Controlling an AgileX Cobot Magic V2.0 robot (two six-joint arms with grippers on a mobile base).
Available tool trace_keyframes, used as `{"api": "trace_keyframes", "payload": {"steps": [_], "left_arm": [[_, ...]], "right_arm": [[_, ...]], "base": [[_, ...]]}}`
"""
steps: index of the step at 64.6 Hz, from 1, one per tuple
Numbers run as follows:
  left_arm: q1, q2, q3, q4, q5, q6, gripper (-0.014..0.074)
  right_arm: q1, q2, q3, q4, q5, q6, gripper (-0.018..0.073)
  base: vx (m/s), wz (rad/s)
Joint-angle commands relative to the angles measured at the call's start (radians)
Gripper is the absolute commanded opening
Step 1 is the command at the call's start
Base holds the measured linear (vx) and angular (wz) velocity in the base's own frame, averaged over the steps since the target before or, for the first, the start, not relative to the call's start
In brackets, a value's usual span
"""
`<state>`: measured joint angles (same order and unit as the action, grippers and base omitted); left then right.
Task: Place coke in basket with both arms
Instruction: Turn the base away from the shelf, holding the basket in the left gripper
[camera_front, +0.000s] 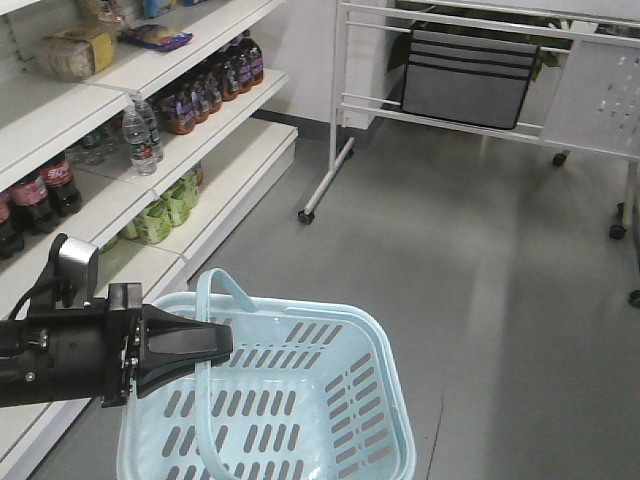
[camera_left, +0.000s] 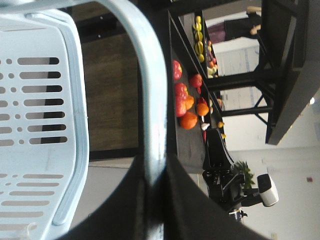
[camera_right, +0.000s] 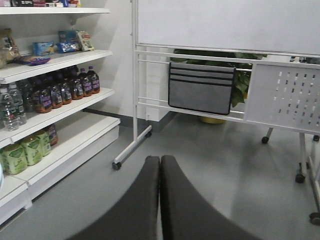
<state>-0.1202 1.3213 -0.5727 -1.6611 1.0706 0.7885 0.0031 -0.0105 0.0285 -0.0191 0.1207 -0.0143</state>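
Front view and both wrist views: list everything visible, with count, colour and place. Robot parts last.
basket: one, light blue, bottom centre of the front view
cola bottles: about three, dark with red labels, left shelf
water bottles: several, clear, same shelf as the cola, further along
purple-labelled bottles: a row, dark, further along that shelf
green packs: several, lower shelf
snack packs: a few, blue and purple, top shelf
whiteboard stand: one, white, on casters, at the back
pocket organiser: one, grey, hanging on the stand
left gripper: black, shut on the basket's handle
right gripper: black, shut, empty
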Motion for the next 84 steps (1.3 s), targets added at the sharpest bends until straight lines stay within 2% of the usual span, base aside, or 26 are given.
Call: {"api": "trace_keyframes", "payload": {"steps": [1, 51, 84], "left_arm": [[0.0, -0.027, -0.022, -0.116, 0.07, 0.006, -0.0006], [0.0, -0.027, -0.022, -0.116, 0.07, 0.006, -0.0006], [0.0, -0.027, -0.022, -0.116, 0.07, 0.006, -0.0006]], "right_arm": [[-0.001, -0.013, 0.008, -0.004, -0.078, -0.003, -0.001], [-0.001, -0.013, 0.008, -0.004, -0.078, -0.003, -0.001], [-0.001, -0.013, 0.008, -0.004, -0.078, -0.003, -0.001]], "base": [[-0.01, -0.35], [0.01, -0.39], [0.04, -0.16]]}}
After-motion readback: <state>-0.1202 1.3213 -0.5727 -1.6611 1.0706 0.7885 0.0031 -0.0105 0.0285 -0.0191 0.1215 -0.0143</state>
